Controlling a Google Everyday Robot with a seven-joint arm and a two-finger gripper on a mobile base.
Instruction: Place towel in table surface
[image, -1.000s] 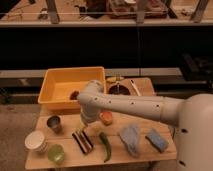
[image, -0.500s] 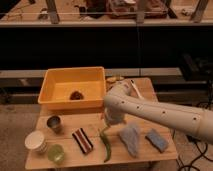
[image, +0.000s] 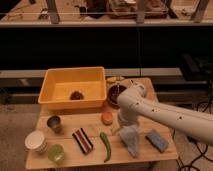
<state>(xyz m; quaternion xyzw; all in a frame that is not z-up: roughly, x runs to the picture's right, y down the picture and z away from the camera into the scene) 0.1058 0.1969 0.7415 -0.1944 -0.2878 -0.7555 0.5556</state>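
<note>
The towel (image: 132, 141), a crumpled grey-blue cloth, lay on the wooden surface (image: 72, 122) toward its right front, between a green chili pepper (image: 106, 146) on its left and a blue sponge (image: 157, 140) on its right. The tool (image: 122, 128) sat at the towel's upper left edge, above the surface and well clear of the cloth. The white arm (image: 165, 116) reaching in from the right hid most of it, so it could not be told whether the tool was clenched or released.

Further out, a small orange object (image: 107, 118) rested just left of the arm's wrist, and a dark striped bar (image: 83, 140) lay to the left of the pepper. A metal cup (image: 54, 123), a white cup (image: 35, 141) and a green cup (image: 56, 153) stood at the left front. Behind them sat a yellow bin (image: 60, 80) and a dark bowl (image: 115, 93).

With the towel down on the surface, the task appeared to be at its grasp step. The next move would call for lowering to the cloth and closing on it without dragging it or knocking the orange object.
</note>
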